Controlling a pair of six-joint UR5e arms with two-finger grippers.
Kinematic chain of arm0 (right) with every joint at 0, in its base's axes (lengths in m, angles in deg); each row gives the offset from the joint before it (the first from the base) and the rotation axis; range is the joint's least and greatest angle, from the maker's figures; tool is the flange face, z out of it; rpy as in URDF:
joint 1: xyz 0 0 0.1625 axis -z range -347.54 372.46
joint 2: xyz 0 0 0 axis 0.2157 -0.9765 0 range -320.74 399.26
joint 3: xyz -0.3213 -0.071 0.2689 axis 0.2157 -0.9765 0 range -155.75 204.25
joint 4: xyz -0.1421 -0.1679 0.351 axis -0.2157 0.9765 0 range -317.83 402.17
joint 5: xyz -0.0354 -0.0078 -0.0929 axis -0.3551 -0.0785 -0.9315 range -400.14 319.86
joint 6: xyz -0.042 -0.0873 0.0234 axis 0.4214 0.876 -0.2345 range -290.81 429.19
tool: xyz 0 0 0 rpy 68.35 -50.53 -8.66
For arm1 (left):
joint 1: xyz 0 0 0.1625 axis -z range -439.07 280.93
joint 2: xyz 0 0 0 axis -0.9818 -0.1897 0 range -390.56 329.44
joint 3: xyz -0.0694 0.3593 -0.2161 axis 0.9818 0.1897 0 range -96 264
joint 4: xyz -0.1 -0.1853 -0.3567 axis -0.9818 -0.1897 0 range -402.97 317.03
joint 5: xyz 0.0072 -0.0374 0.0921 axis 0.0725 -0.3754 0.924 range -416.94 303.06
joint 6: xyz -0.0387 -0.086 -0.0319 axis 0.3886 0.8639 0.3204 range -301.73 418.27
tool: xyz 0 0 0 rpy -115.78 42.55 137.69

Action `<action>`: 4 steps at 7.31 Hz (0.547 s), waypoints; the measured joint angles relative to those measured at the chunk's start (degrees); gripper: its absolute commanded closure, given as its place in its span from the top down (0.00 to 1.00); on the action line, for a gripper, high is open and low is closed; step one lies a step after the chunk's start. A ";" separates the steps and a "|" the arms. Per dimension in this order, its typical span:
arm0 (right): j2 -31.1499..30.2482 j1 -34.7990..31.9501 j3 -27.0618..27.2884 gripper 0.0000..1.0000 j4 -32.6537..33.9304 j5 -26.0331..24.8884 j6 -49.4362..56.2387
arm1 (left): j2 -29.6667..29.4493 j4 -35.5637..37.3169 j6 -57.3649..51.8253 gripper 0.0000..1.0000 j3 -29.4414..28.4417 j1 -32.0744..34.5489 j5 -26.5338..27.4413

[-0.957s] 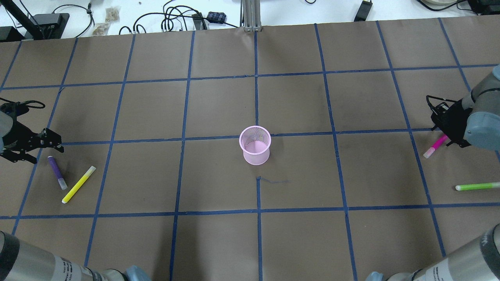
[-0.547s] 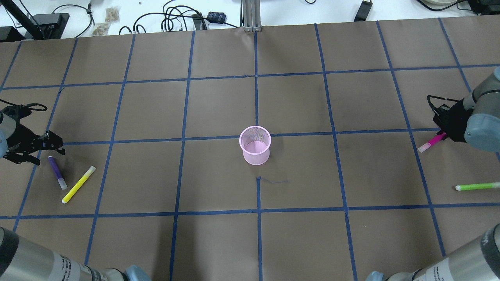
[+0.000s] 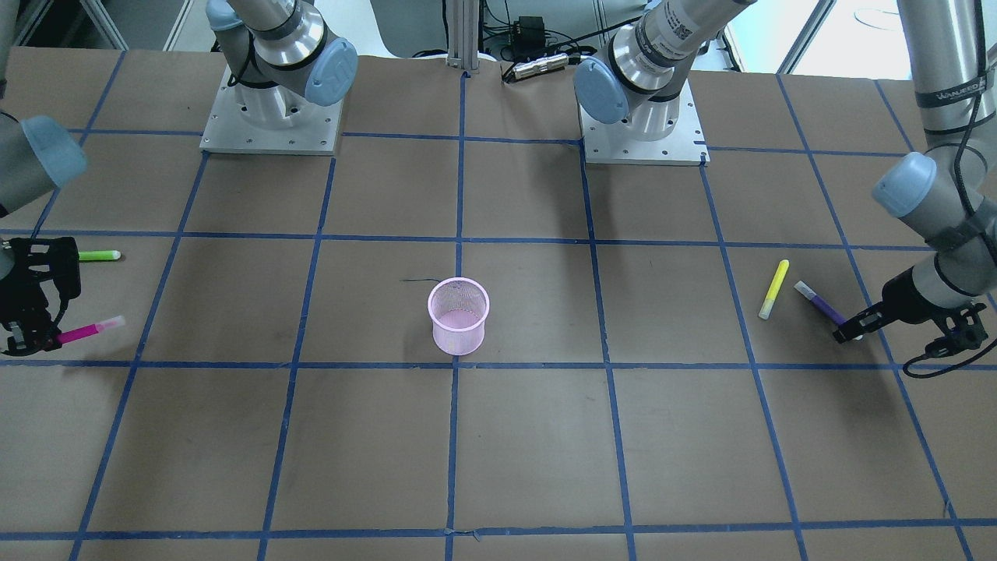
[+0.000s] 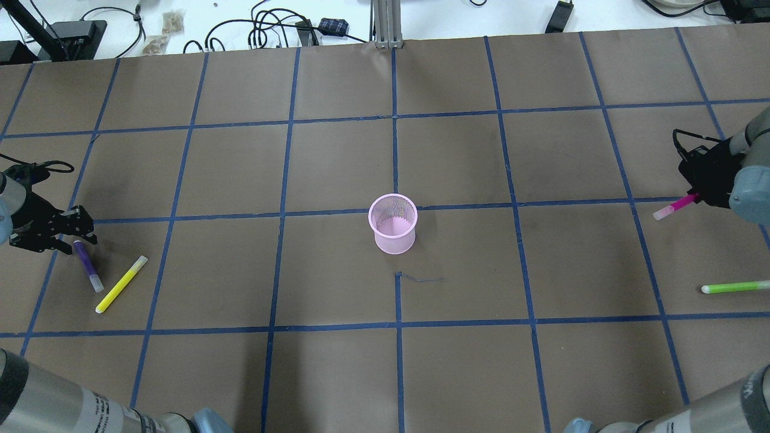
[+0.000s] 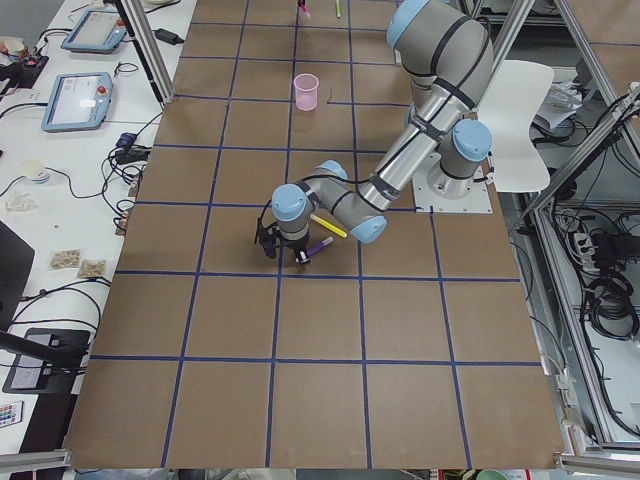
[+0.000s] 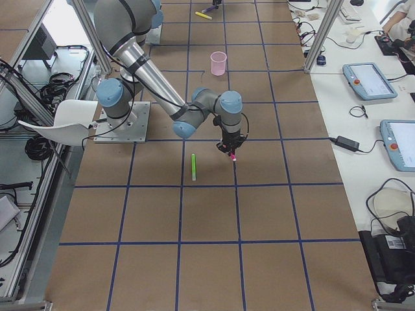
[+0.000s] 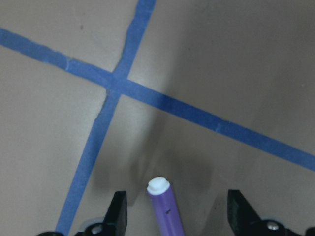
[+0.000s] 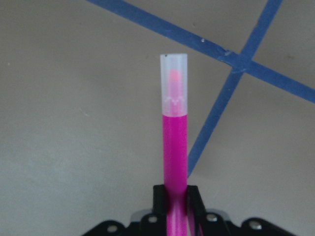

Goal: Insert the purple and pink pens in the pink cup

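Observation:
The pink mesh cup [image 4: 393, 224] stands upright at the table's middle, also in the front-facing view [image 3: 458, 315]. The purple pen [image 4: 87, 264] lies flat on the table at the left. My left gripper [image 4: 83, 233] is open and low, its fingers astride the pen's far end; the left wrist view shows the pen [image 7: 166, 209] between the spread fingers [image 7: 117, 211]. My right gripper [image 4: 698, 193] is shut on the pink pen [image 4: 674, 206] at the far right. It holds the pen above the table, its clear cap pointing out [image 8: 174, 142].
A yellow pen [image 4: 121, 284] lies just right of the purple pen. A green pen [image 4: 735, 287] lies on the table near the right arm. Blue tape lines grid the brown table. Cables and small devices lie beyond the far edge.
My right gripper has carried the pink pen away from the green pen, toward the far right. My left gripper has shifted down over the purple pen's end.

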 measured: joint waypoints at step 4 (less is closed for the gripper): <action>-7.98 -11.05 -5.05 0.00 -14.18 -2.53 -20.33 | 0.00 -0.35 -0.05 0.00 0.01 0.00 0.24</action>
